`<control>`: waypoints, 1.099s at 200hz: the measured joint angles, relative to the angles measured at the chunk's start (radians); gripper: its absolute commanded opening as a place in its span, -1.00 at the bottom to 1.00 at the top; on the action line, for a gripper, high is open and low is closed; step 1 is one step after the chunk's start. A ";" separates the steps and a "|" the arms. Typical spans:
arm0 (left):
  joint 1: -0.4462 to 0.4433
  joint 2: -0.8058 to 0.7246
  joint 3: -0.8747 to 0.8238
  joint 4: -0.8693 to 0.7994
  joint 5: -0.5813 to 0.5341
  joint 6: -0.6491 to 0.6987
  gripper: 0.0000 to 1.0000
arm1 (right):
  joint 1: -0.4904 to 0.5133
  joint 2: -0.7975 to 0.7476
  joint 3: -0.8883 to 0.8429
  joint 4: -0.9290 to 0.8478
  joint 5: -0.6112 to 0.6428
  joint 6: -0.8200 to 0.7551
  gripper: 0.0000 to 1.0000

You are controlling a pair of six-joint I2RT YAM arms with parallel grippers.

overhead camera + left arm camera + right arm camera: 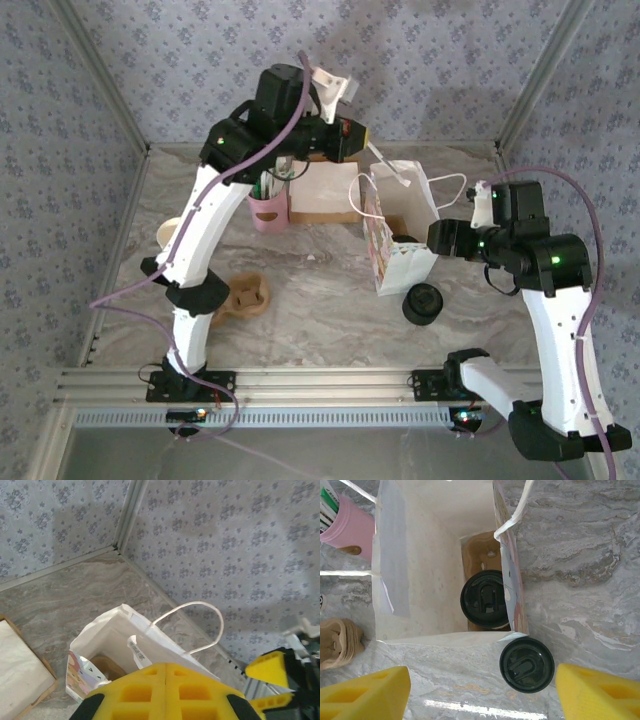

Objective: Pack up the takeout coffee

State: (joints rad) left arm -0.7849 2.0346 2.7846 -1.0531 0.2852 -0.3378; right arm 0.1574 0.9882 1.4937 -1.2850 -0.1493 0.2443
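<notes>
The takeout coffee [487, 599], a black-lidded cup, stands in a brown carrier [479, 547] at the bottom of the open white paper bag [420, 580]. In the top view it shows as a dark spot [405, 240] inside the bag [400, 265]. My right gripper [482, 692] hovers open above the bag's near edge, its yellow fingers wide apart and holding nothing; in the top view it [437, 238] is at the bag's right side. My left gripper [165, 666] is shut on a thin white packet, high over the bag's [115, 625] far side, and sits behind the bag [355, 133] in the top view.
A squat black pile of spare lids [527, 664] stands on the table just outside the bag's corner [422, 303]. A pink holder [265, 210], a napkin box [322, 195], cream cups [170, 232] and brown carriers [245, 295] lie to the left.
</notes>
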 measured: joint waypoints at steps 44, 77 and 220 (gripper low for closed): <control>-0.041 0.064 0.003 -0.013 -0.108 0.043 -1.00 | -0.002 0.000 -0.019 0.003 -0.014 0.001 0.56; -0.069 0.130 0.010 -0.014 -0.156 0.069 -1.00 | -0.003 0.002 -0.036 0.007 -0.024 0.001 0.56; -0.099 0.338 0.014 0.010 -0.227 0.110 -1.00 | -0.002 0.019 -0.065 0.042 -0.076 0.001 0.55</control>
State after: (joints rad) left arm -0.8841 2.3726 2.7987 -1.0435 0.0578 -0.2276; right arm 0.1551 1.0077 1.4284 -1.2434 -0.2253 0.2455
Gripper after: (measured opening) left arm 0.042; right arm 0.777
